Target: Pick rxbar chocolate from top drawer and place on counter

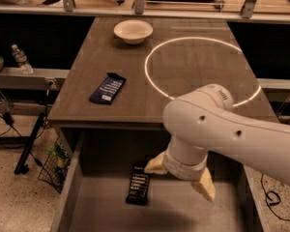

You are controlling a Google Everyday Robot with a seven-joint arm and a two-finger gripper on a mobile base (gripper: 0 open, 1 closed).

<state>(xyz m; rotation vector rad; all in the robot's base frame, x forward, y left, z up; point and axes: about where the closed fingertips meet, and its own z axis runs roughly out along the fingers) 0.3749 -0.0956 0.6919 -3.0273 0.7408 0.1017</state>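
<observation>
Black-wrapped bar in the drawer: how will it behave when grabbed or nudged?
The flat black-wrapped snack bar lies flat on the plain grey drawer floor, so rolling or tipping seems unlikely. It looks thin and light; a nudge would probably slide it. The wrapper may be slick. The open two-finger gripper hangs over the drawer beside it.

Dim warm light, white ring glaring on counter, tool hanging over shadowed top drawer.
</observation>
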